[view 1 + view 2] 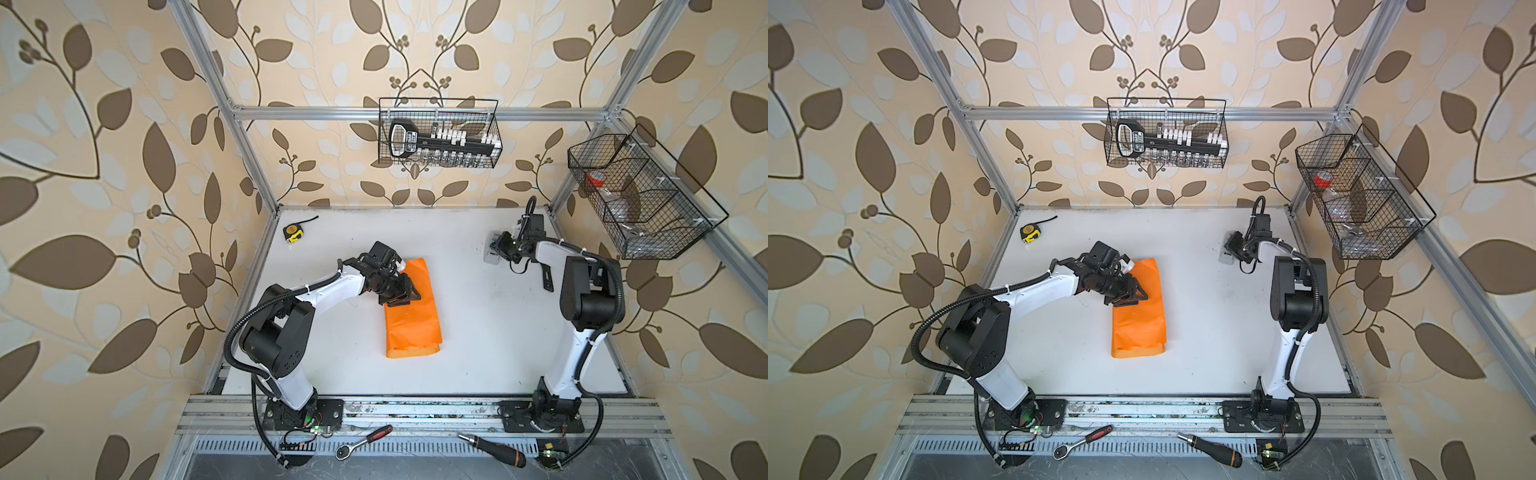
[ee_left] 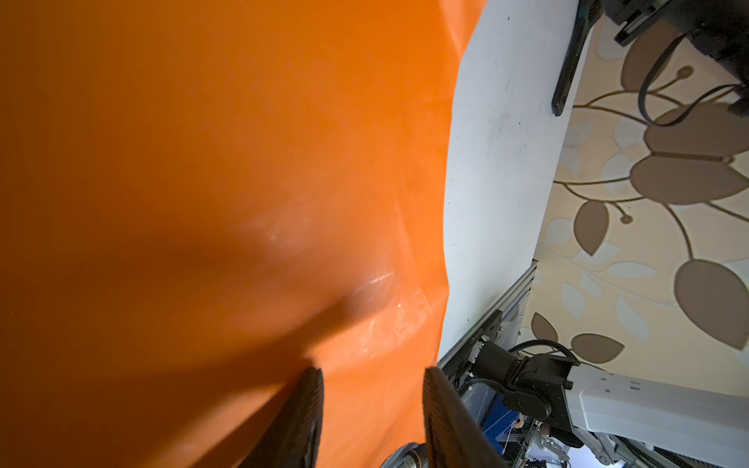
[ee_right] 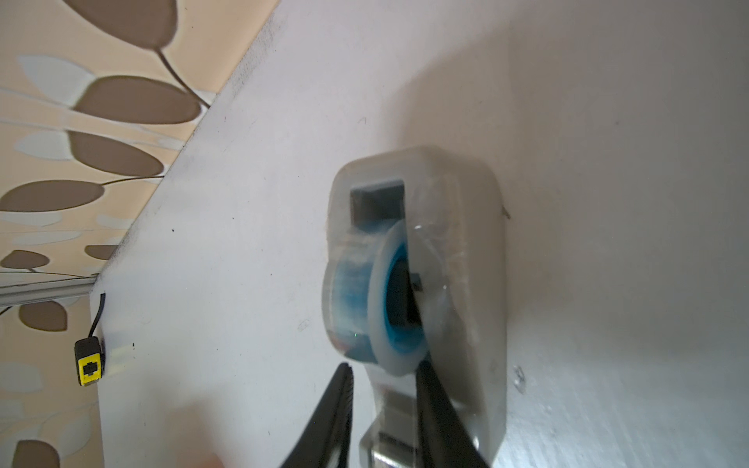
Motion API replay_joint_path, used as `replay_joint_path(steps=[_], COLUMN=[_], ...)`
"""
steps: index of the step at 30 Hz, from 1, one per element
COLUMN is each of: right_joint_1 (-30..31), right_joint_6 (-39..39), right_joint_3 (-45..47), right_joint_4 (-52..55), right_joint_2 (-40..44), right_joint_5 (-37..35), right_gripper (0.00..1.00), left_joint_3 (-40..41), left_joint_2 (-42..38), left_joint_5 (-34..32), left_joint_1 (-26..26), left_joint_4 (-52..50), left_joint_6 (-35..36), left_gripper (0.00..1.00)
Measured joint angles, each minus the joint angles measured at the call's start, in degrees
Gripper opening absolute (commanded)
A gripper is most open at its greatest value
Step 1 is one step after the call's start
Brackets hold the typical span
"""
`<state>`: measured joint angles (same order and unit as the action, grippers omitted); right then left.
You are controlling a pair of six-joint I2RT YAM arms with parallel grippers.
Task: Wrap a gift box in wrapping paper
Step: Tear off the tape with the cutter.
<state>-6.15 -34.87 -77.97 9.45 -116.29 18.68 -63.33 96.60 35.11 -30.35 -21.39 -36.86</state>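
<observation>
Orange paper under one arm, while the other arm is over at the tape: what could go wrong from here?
The left gripper seems only to rest on the wrapping paper, jaws apart, clamping nothing; if it slips, the fold may spring open before any tape arrives. The right gripper straddles the clear tape dispenser, which seems to sit loose on the table; pulling tape might drag it along instead.

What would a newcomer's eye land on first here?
The bright orange wrapping paper, folded into a long bundle in the middle of the white table, with the left gripper, jaws apart, over its far half. Next, the right gripper at the clear tape dispenser near the far right corner. Bold leaf-patterned wallpaper surrounds everything.
</observation>
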Motion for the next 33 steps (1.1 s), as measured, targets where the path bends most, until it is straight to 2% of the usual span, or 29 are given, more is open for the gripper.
replay_joint_path(steps=[8,15,23,33], right_joint_1=[-0.9,-1.6,-2.9,-2.8], right_joint_6=[-3.5,-8.0,-13.4,-15.7], right_joint_3=[1.6,4.5,7.9,12.2], right_joint_4=[-2.6,-7.5,-14.1,-16.8], right_joint_2=[0.0,-0.2,0.0,4.1], right_joint_5=[2.0,5.6,9.8,11.2], right_gripper=[0.15,0.00,0.00,0.00], left_joint_3=[0.2,0.4,0.5,0.6], left_joint_2=[-0.1,-0.2,-0.3,-0.4], left_joint_5=[0.0,0.0,0.0,-0.1], left_joint_1=[0.0,0.0,0.0,0.0], left_joint_4=[0.1,0.5,0.7,0.7], left_joint_6=[0.0,0.0,0.0,0.0], left_gripper=[0.44,0.44,0.44,0.44])
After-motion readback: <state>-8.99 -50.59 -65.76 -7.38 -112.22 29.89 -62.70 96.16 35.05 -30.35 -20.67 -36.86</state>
